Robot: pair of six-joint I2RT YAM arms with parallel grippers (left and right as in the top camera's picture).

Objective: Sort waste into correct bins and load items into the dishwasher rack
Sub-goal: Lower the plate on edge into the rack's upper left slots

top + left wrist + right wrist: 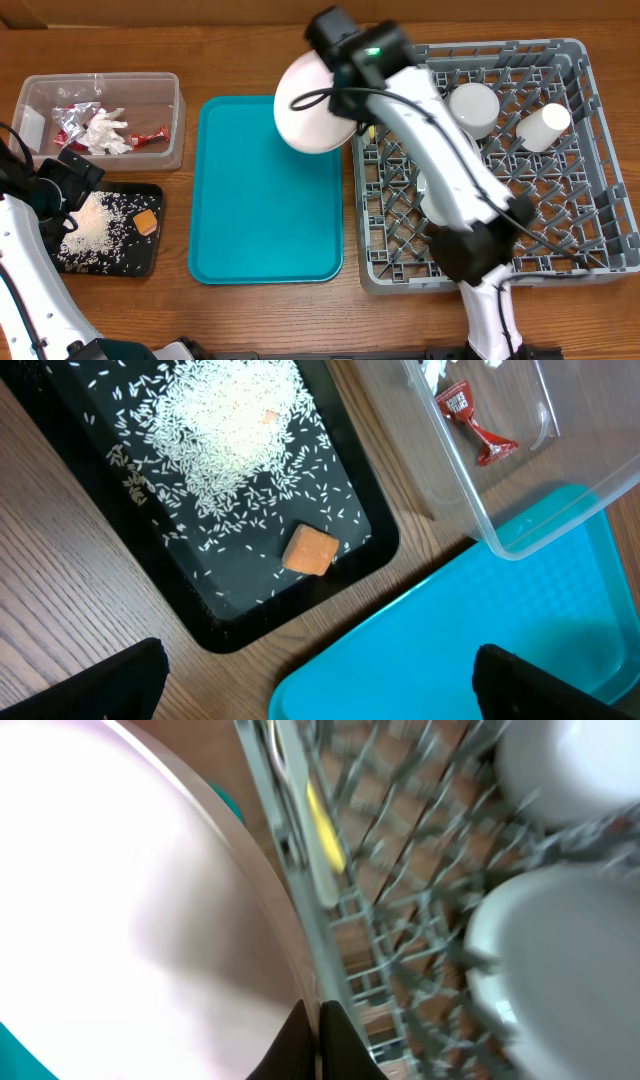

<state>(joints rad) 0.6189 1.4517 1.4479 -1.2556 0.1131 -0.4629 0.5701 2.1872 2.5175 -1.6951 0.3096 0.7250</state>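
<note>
- Left pincer [315,660], jaws wide and holding nothing, hangs by the far left corner of the black tray [240,615]. If it dips lower, it could scatter rice [225,430] onto the table [200,320].
- Right pincer [316,1038] is clamped thin on the rim of the pink plate [305,110]. The plate hangs above the far right corner of the teal tray [260,210], at the left edge of the rack [598,160]. With only the rim gripped, it could slip or swing.
- The plate could knock the rack's left wall, or land on the yellow spoon [325,835] just inside it.
- Near: one black tray, one rice heap, one orange cube [308,550].
- Middle: one teal tray, one pink plate.
- Rack: at least two utensils, one bowl [473,108], one cup [545,126], and one pale dish [432,200] half hidden under the arm [440,140].
- Far left corner: one clear tub [180,110] holding apparently two wrappers [70,118] and one napkin [105,132].
</note>
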